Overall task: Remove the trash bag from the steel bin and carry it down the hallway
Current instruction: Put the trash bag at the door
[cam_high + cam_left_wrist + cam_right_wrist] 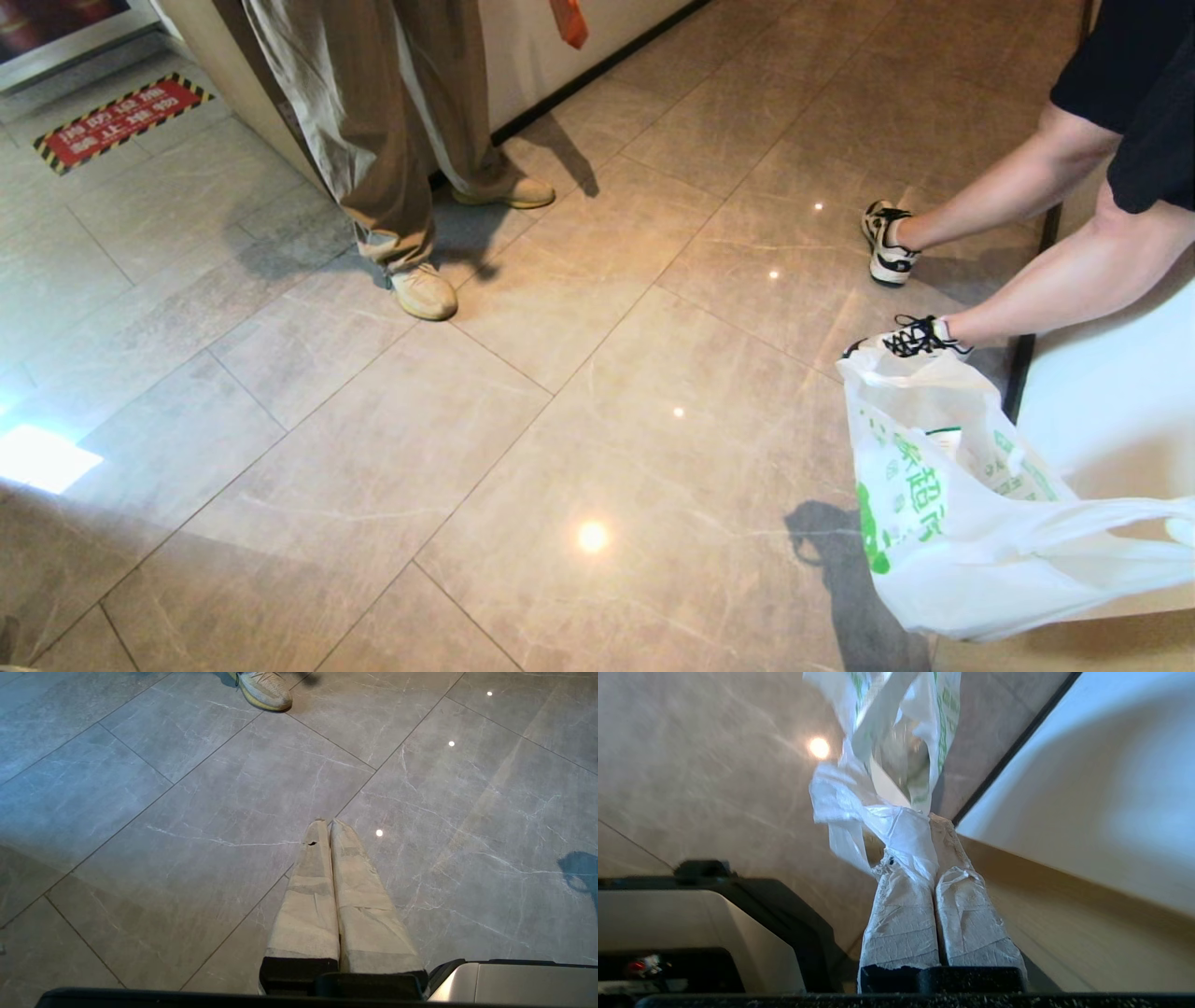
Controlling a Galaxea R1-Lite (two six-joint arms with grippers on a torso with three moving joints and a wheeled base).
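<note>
Thin translucent white plastic, printed with green characters, makes up the trash bag (971, 523), which is seen hanging clear of the glossy grey-beige marbled tile floor (560, 392) at the right edge of the head view, its mouth gaping and its handles drawn out taut toward the right. In the right wrist view the bag's twisted handle (896, 833) is pinched between the closed, tape-wrapped fingers (901, 924) of the right gripper (924, 821), and the body of the bag is seen just beyond the fingertips. A cream wall with black skirting (1018, 373) is seen just beside the bag. The left gripper (326, 822) is held over bare tile, its tape-wrapped fingers pressed together with nothing between them. Two people are in view: one in beige trousers and pale shoes (425, 291) near the far wall, another in black-and-white trainers (910, 338) just behind the bag. A red striped floor sign (121, 119) is set well apart, at the far left.
</note>
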